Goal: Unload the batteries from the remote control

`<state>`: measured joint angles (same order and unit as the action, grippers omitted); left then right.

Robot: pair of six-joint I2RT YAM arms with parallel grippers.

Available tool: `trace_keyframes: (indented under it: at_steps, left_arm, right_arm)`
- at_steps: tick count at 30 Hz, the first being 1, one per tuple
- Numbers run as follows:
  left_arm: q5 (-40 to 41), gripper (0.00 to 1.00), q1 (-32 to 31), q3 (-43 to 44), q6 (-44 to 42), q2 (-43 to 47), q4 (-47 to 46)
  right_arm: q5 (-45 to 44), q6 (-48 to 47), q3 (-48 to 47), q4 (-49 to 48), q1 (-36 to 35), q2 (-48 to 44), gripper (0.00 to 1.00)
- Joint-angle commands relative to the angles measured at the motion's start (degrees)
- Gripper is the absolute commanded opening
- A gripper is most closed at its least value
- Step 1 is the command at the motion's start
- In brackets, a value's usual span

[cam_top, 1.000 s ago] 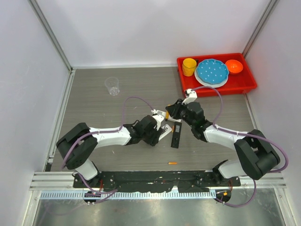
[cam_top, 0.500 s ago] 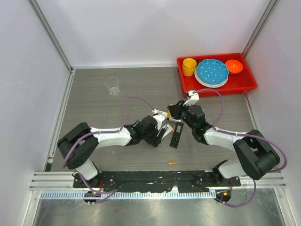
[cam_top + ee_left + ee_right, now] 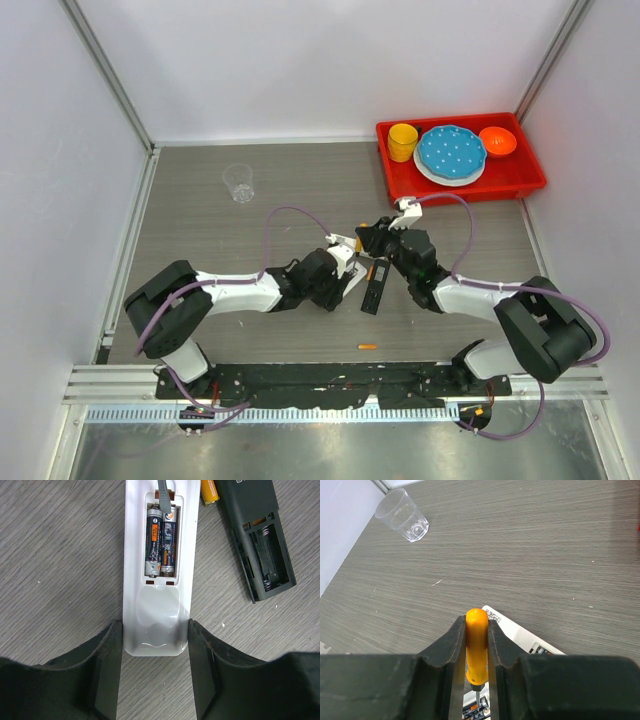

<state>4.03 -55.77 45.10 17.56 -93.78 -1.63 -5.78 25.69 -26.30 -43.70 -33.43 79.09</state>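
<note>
A white remote (image 3: 156, 610) lies face down with its battery bay open. Two dark grey batteries (image 3: 161, 542) sit side by side in the bay. My left gripper (image 3: 155, 627) is shut on the remote's near end, fingers against both sides. My right gripper (image 3: 477, 622) is shut on the orange-handled tool (image 3: 477, 645), whose grey tip (image 3: 163, 495) reaches into the far end of the bay. In the top view the two grippers meet over the remote (image 3: 352, 280). An orange battery (image 3: 210, 492) lies beside the remote, and another orange battery (image 3: 368, 346) lies near the table's front edge.
A black remote (image 3: 260, 545) with an empty open bay lies just right of the white one. A clear cup (image 3: 238, 182) stands at the back left. A red tray (image 3: 460, 185) at the back right holds a yellow cup (image 3: 403, 141), a blue plate (image 3: 451, 151) and an orange bowl (image 3: 497, 141).
My right gripper with the tool has shifted slightly toward the left gripper, over the white remote. The left arm has barely moved.
</note>
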Motion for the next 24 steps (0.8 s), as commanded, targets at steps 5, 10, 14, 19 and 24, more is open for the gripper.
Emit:
trace_keyframes:
  at_steps: [5, 10, 14, 19, 24]
  left_arm:
    - [-1.9, 0.38, -0.4, -2.6, 1.2, -3.6, 5.2]
    - [-1.9, 0.37, -0.4, -2.6, 1.2, -3.6, 5.1]
    - [-2.0, 0.37, -0.4, -2.7, 1.1, -3.5, 5.1]
    - [-2.1, 0.36, -0.4, -2.7, 1.1, -3.5, 5.0]
    - [-2.0, 0.36, -0.4, -2.7, 1.1, -3.5, 5.1]
  right_arm:
    - [-2.0, -2.3, 0.9, -7.8, -0.6, 0.9, 0.01]
    - [-2.7, -2.7, 0.6, -7.8, -0.6, 2.0, 0.01]
    - [-3.4, -2.9, 0.4, -7.4, -0.6, 2.9, 0.01]
    - [-3.6, -2.6, 0.0, -7.5, -0.6, 4.2, 0.01]
    - [-3.1, -2.3, -0.3, -7.5, -0.8, 5.3, 0.01]
